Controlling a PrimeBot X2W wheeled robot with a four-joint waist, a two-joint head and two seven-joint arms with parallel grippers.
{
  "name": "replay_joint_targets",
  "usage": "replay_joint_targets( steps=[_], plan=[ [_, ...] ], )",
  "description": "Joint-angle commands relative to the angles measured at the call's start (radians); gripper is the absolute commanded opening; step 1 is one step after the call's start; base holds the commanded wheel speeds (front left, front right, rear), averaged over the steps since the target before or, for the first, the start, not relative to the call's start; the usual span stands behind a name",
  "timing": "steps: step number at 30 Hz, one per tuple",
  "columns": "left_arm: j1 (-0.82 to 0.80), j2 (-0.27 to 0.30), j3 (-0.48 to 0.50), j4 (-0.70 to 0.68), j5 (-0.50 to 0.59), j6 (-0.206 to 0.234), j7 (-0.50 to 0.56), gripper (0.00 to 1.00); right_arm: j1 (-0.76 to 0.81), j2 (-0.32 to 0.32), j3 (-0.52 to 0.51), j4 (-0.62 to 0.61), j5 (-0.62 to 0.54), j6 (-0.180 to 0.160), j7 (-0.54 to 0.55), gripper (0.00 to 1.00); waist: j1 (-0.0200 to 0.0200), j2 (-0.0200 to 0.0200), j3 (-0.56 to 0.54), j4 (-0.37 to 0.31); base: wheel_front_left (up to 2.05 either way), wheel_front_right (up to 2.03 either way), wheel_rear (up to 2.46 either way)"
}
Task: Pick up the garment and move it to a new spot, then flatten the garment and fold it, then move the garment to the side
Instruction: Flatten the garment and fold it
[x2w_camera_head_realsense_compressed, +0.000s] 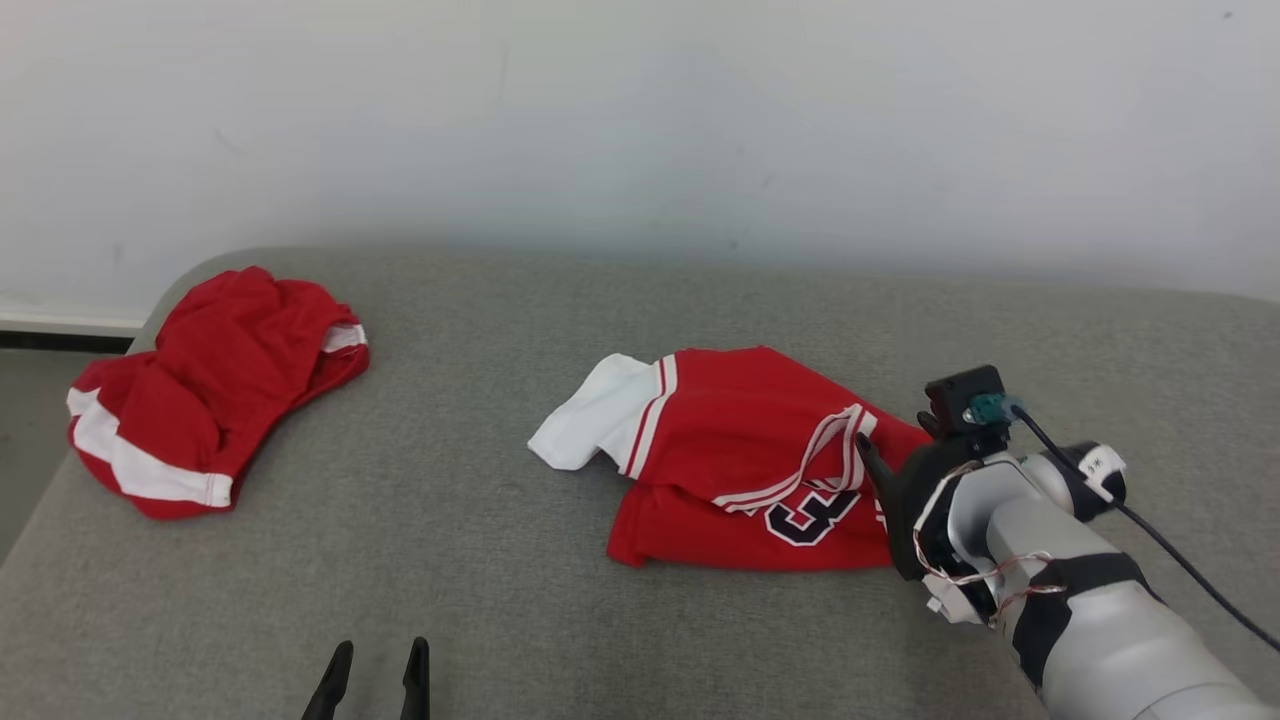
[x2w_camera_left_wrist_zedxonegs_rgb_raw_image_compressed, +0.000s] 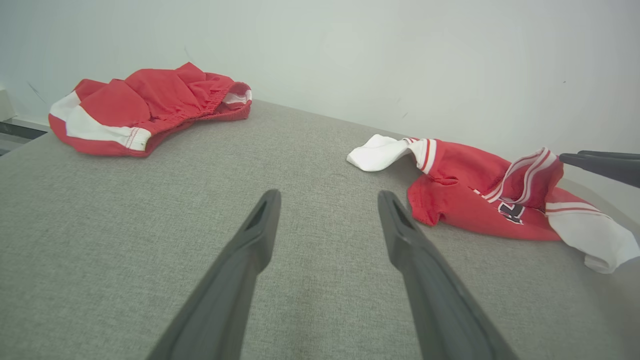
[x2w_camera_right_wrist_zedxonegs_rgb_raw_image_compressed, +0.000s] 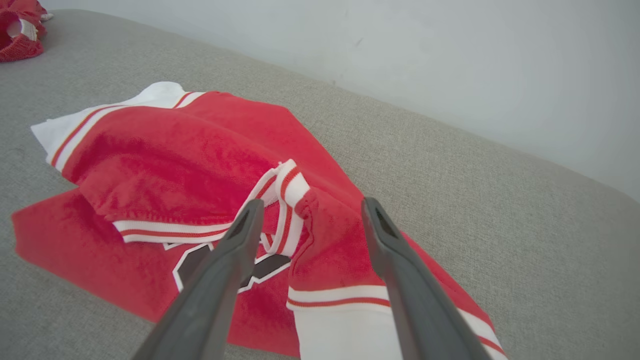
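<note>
One red jersey (x2w_camera_head_realsense_compressed: 740, 460), one red bundle (x2w_camera_head_realsense_compressed: 200, 390), perhaps shorts, left hand (x2w_camera_left_wrist_zedxonegs_rgb_raw_image_compressed: 327, 200) and right hand (x2w_camera_right_wrist_zedxonegs_rgb_raw_image_compressed: 307, 210) both spread, empty.

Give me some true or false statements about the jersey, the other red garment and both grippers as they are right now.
1. The jersey lies crumpled on the grey surface. True.
2. The right gripper is clamped shut on the jersey. False: the right gripper has its fingers apart, either side of a raised striped fold.
3. The left gripper is open and holds nothing. True.
4. The shorts lie on top of the jersey. False: the red shorts lie apart from it, toward the robot's left.
</note>
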Motion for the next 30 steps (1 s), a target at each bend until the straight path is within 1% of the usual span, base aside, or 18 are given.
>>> replay_joint_targets(
  steps=[1,4,6,8,11,15,16,17,21,25,27,30],
  plan=[
    [-0.011,-0.001,-0.002,-0.001,-0.002,-0.004,-0.001,1.00,-0.013,-0.001,0.007,0.002,-0.016,0.001,0.013,1.00,0.0000,0.0000,0.012,0.022,0.00,0.00,0.00],
    [-0.020,-0.001,-0.006,-0.001,-0.009,-0.003,-0.001,1.00,-0.037,-0.020,0.025,0.005,-0.077,0.001,0.074,1.00,0.0000,0.0000,0.024,0.045,0.00,0.00,0.00],
    [-0.026,-0.001,-0.012,-0.001,-0.013,-0.002,-0.001,1.00,-0.048,-0.041,0.019,0.005,-0.113,0.001,0.108,1.00,0.0000,0.0000,0.033,0.062,0.00,0.00,0.00],
    [-0.032,-0.001,-0.014,0.001,-0.018,-0.001,-0.001,1.00,-0.044,-0.047,0.004,0.005,-0.138,0.001,0.136,1.00,0.0000,0.0000,0.040,0.075,0.00,0.00,0.00],
    [-0.036,-0.001,-0.015,0.002,-0.020,0.001,-0.001,1.00,-0.029,-0.054,-0.024,0.005,-0.161,0.001,0.151,1.00,0.0000,0.0000,0.045,0.090,0.00,0.00,0.00],
    [-0.032,-0.001,-0.010,0.003,-0.022,0.001,-0.001,1.00,-0.018,-0.045,-0.053,0.005,-0.181,0.001,0.155,1.00,0.0000,0.0000,0.047,0.098,0.00,0.00,0.00],
    [-0.031,-0.001,-0.009,0.003,-0.021,0.001,-0.001,1.00,-0.015,-0.041,-0.059,0.005,-0.182,0.001,0.159,0.52,0.0000,0.0000,0.047,0.098,0.00,0.00,0.00],
    [-0.031,-0.001,-0.007,0.004,-0.021,0.000,-0.001,1.00,-0.013,-0.037,-0.068,0.005,-0.182,0.001,0.156,0.00,0.0000,0.0000,0.047,0.099,0.00,0.00,0.00],
    [-0.035,-0.001,-0.003,0.004,-0.020,0.000,-0.001,1.00,-0.030,0.002,-0.092,-0.007,-0.166,0.001,0.119,0.00,0.0000,0.0000,0.046,0.097,0.00,0.00,0.00],
    [-0.027,-0.001,0.002,0.000,-0.020,0.006,-0.001,1.00,-0.028,0.051,-0.100,-0.065,-0.115,0.001,0.100,0.00,0.0000,0.0000,0.036,0.086,0.00,0.00,0.00],
    [-0.020,-0.001,0.007,-0.002,-0.020,0.009,-0.001,1.00,-0.027,0.070,-0.085,-0.123,-0.080,0.001,0.103,0.00,0.0000,0.0000,0.031,0.075,0.00,0.00,0.00],
    [-0.014,-0.001,0.012,-0.006,-0.018,0.010,-0.001,1.00,-0.011,0.089,-0.065,-0.257,0.023,0.001,0.122,0.00,0.0000,0.0000,0.023,0.059,0.00,0.00,0.00]
  ],
)
